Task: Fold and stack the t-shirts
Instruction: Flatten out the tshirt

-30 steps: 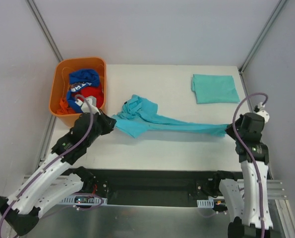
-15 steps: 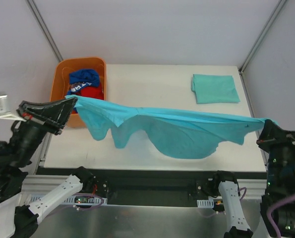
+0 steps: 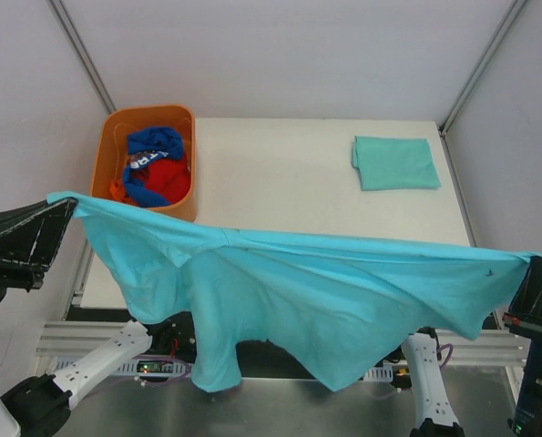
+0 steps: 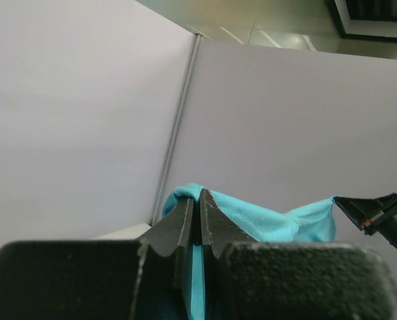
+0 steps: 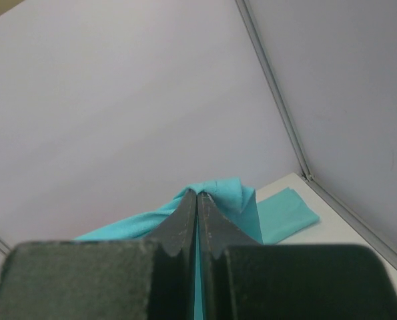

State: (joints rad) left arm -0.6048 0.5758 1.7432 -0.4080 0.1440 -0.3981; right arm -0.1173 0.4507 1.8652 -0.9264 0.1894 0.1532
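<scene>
Left gripper [image 4: 199, 203] and right gripper [image 5: 197, 200] are each pinched tight on an edge of the teal t-shirt [image 3: 325, 291], which hangs spread in the air over the table [image 3: 280, 173] near edge. The folded t-shirt [image 3: 395, 162] sits far right, so it looks about halfway: this one needs folding and stacking.

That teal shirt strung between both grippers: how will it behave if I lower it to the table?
Probably very floppy: the hanging t-shirt sags in loose folds between the left gripper and right gripper, so it will likely crumple unless held taut. It seems light, since two small pinches carry it. The thin cloth might slip from them.
</scene>
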